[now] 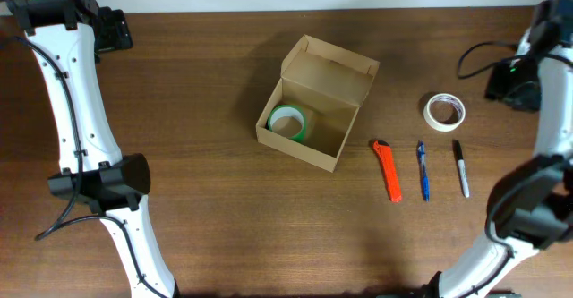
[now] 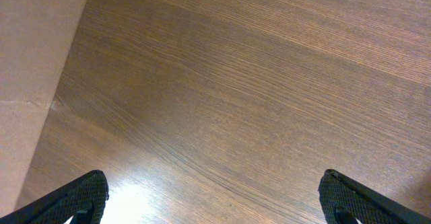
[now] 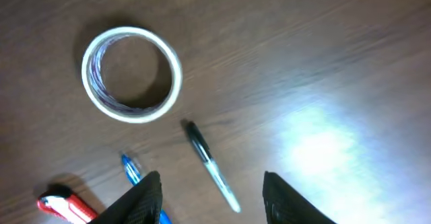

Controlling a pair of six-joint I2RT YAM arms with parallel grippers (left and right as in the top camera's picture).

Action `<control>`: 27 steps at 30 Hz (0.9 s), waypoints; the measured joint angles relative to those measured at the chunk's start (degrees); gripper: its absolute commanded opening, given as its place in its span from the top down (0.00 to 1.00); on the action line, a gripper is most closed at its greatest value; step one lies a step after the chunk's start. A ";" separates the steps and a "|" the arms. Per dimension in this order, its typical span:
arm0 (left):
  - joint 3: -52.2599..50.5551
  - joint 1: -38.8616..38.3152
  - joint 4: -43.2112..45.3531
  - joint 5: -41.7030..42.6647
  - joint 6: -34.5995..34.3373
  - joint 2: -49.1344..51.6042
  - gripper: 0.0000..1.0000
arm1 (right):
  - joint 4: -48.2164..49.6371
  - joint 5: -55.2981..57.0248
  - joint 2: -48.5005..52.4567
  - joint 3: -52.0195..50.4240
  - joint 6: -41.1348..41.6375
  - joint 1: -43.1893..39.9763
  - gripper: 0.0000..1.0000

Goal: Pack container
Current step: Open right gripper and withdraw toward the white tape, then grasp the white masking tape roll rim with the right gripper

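The tan cardboard container (image 1: 315, 110) stands at the table's middle, its hinged lid (image 1: 333, 67) open toward the back. A green tape roll (image 1: 288, 123) lies inside at its left end. A white tape roll (image 1: 444, 111) lies right of the box and also shows in the right wrist view (image 3: 131, 74). My right gripper (image 3: 212, 197) is open and empty above a black marker (image 3: 210, 165); in the overhead view it (image 1: 500, 83) hangs right of the white roll. My left gripper (image 2: 214, 200) is open and empty over bare wood, at the far left back (image 1: 115, 29).
A red utility knife (image 1: 387, 170), a blue pen (image 1: 422, 170) and the black marker (image 1: 460, 167) lie side by side right of the box. The pen (image 3: 131, 169) and knife (image 3: 64, 209) also show in the right wrist view. A tan surface (image 2: 30, 62) lies beyond the table's edge.
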 measured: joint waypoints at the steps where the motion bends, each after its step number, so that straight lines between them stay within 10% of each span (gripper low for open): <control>1: 0.00 0.00 -0.02 0.00 0.00 0.00 0.00 | 0.63 -0.55 1.03 -0.24 0.28 0.00 0.51; 27: 0.00 0.00 -0.02 0.00 0.00 0.00 0.00 | 8.09 -5.03 17.64 -0.26 2.19 0.00 0.58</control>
